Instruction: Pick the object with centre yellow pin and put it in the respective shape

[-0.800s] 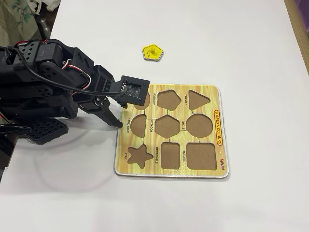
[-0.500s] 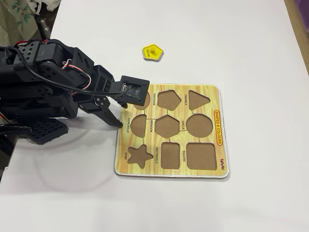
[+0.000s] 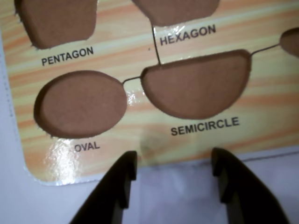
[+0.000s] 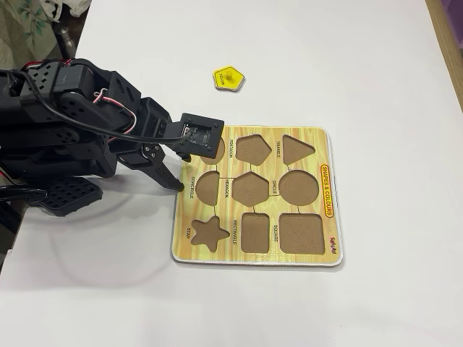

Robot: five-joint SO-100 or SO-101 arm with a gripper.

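Observation:
A yellow pentagon piece (image 4: 228,78) with a yellow pin at its centre lies on the white table beyond the board, apart from it. It does not show in the wrist view. The wooden shape board (image 4: 253,256) has brown cut-outs. The pentagon cut-out (image 4: 252,148) is empty and also shows in the wrist view (image 3: 56,21). My gripper (image 4: 179,173) rests at the board's left edge, open and empty. In the wrist view my gripper (image 3: 174,156) has its black fingers spread just short of the board (image 3: 261,116), near the semicircle cut-out (image 3: 196,84).
The oval (image 3: 81,102) and hexagon (image 3: 175,9) cut-outs are empty. The star slot (image 4: 210,233) is empty too. The arm's black body (image 4: 65,137) and cables take up the left side. White table lies all round the board.

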